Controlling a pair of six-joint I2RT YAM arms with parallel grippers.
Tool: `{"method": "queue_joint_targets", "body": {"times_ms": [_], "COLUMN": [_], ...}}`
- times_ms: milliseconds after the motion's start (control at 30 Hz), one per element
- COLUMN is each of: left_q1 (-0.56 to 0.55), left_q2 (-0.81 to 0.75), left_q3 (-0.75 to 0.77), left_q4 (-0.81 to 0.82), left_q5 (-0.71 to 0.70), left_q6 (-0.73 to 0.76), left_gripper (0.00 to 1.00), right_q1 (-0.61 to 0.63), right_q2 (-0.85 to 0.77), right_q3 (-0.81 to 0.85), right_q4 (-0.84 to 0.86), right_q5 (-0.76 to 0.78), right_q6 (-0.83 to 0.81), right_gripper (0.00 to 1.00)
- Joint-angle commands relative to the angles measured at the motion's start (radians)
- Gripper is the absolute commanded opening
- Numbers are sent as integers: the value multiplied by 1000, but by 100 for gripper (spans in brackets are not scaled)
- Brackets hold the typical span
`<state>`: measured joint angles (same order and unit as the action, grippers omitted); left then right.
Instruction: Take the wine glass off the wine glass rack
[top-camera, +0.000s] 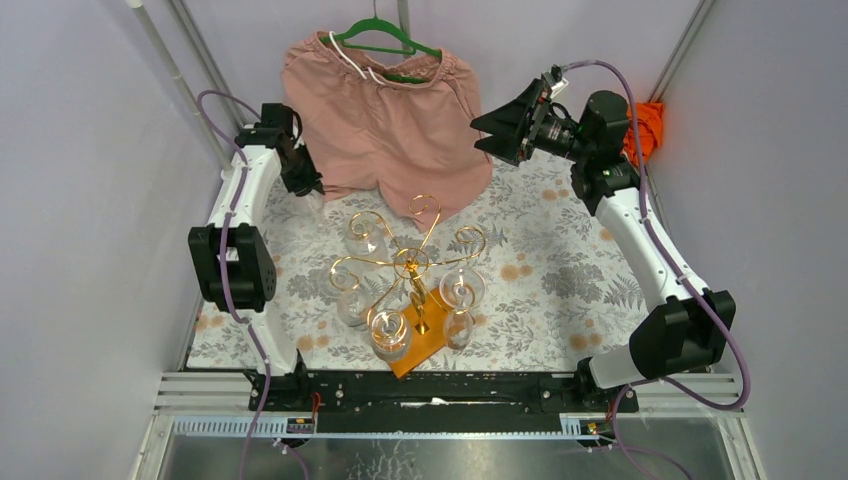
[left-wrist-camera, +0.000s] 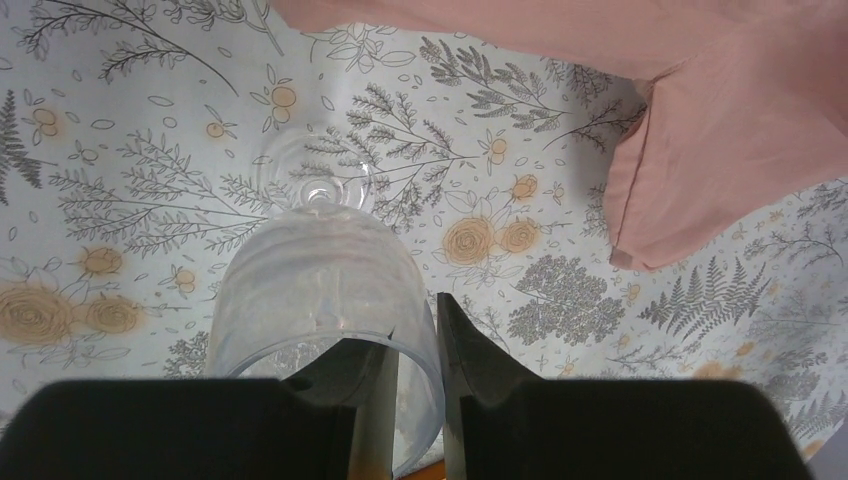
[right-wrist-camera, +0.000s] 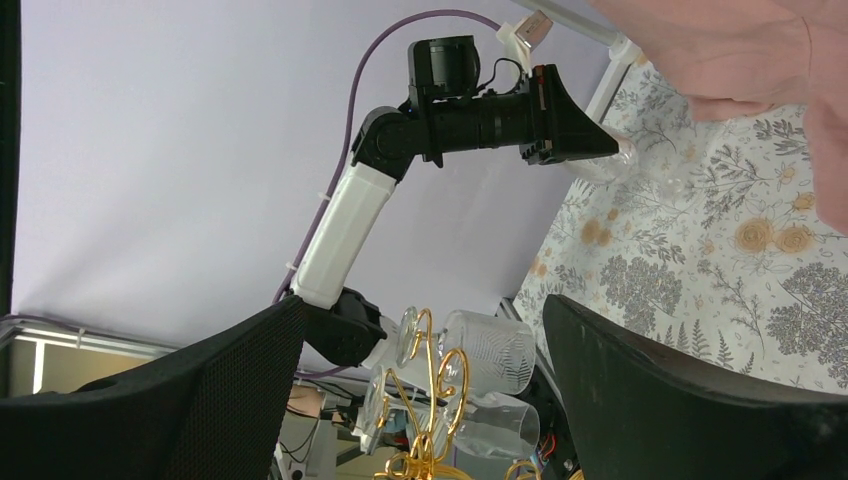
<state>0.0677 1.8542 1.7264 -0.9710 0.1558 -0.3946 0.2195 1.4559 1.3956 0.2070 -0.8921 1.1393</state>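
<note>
My left claw (left-wrist-camera: 413, 325) pinched the rim of the clear ribbed wine glass (left-wrist-camera: 320, 280), already off the gold scroll-armed metal rack (top-camera: 412, 265); my right claw (top-camera: 480, 136) stood spread; only release was left.

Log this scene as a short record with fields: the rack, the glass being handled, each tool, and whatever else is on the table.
rack: wine glass rack, gold, on a wooden base, mid table
on rack: hanging glasses, several
handled glass: wine glass, off the rack, far left of the table, foot toward the floral cloth
left tool: shut on that glass's rim, one finger inside, one outside
right tool: open, raised, holding nothing
other: pink shorts on green hanger, at the back
</note>
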Motion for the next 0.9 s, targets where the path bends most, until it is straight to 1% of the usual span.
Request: {"method": "queue_joint_targets", "body": {"times_ms": [0,333,600,700,800,867], "left_q1": [-4,-43,-51,-53,-55,-58], "left_q2": [4,37,65,61,50,36], "left_q3": [-23,-39,-26,-6,44,67], "left_q4": [113,161,161,138,97,76], "left_q5": [27,-22,-19,-30,-61,-72], "left_q6": [-20,-36,-41,-38,-28,-20], "left_gripper": [0,0,0,10,24,28], "right_q1": [-5,-6,-5,-5,-5,-6], "right_q2": [4,11,18,15,17,18], "right_q3": [-2,-28,-29,-29,-33,-38], "right_q4": [28,63,64,65,73,80], "right_q5": [-10,2,-3,-5,-7,-5], "right_q6": [-12,10,14,12,14,20], "right_gripper": [96,95,96,96,96,96]}}
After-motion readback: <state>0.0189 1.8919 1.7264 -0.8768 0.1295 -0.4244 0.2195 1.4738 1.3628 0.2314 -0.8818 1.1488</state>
